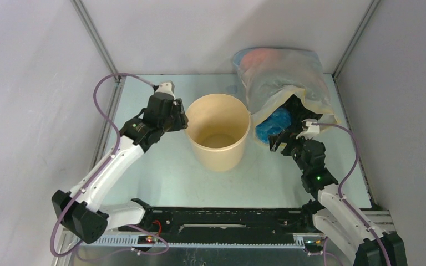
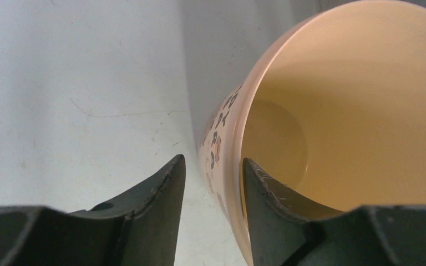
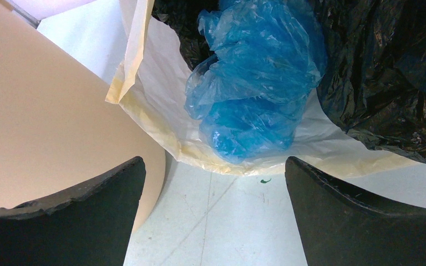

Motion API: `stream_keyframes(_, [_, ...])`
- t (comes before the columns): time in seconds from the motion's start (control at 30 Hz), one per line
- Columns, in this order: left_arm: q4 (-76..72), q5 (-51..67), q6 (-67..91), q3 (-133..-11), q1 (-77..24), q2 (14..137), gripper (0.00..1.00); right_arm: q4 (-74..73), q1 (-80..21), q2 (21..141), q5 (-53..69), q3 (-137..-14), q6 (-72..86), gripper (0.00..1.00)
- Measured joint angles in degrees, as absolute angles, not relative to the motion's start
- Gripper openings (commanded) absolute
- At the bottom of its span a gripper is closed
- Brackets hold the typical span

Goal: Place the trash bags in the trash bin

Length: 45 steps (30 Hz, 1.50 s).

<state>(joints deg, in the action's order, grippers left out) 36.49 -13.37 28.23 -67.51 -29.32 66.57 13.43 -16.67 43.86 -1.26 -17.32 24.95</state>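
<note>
The trash bin (image 1: 222,158) is a tan round bucket standing upright mid-table, with nothing inside it (image 2: 366,111). My left gripper (image 1: 184,119) straddles its left rim: in the left wrist view (image 2: 211,162) one finger is inside against the wall, while the other is outside with a gap to the printed wall. A crumpled light-blue trash bag (image 1: 273,123) lies in the mouth of a large cloudy sack. My right gripper (image 1: 277,141) hovers just short of it, wide open and holding nothing (image 3: 215,160), with the blue bag (image 3: 255,83) ahead and the bin wall (image 3: 44,111) at its left.
The large cloudy sack (image 1: 288,77) lies at the back right with its cream-edged mouth (image 3: 161,111) facing the front. Black plastic film (image 3: 388,72) fills it beside the blue bag. Metal frame posts and grey walls enclose the table.
</note>
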Motion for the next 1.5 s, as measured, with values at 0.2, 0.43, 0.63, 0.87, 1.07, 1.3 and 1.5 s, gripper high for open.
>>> stream_keyframes(0.2, [39.1, -13.5, 26.4, -71.5, -29.5, 70.2, 0.18, 13.5, -16.7, 44.3, -1.2, -17.3, 24.9, 1.00])
stream_keyframes(0.43, [41.3, -15.5, 24.3, -79.5, -29.5, 75.7, 0.00, 13.6, -16.7, 44.6, -1.2, -17.3, 24.9, 1.00])
stream_keyframes(0.63, [43.2, -16.1, 23.4, -88.4, -27.4, 83.1, 0.00, 13.9, -16.7, 44.9, -1.2, -17.3, 24.9, 1.00])
stream_keyframes(0.87, [43.4, -14.5, 23.5, -100.2, -22.5, 93.8, 0.00, 13.9, -16.7, 45.7, -1.2, -17.3, 24.9, 1.00])
stream_keyframes(1.07, [43.6, -12.2, 24.1, -107.0, -20.9, 100.9, 0.43, 13.9, -16.7, 45.5, -1.3, -17.3, 24.9, 0.99])
stream_keyframes(1.3, [44.5, -11.8, 25.0, -107.6, -21.0, 101.2, 0.71, 12.5, -16.7, 42.1, -4.0, -17.3, 25.1, 0.95])
stream_keyframes(1.5, [43.0, -10.2, 25.0, -98.6, -21.4, 89.9, 0.80, 10.2, -16.7, 39.9, -7.2, -17.3, 25.9, 0.89])
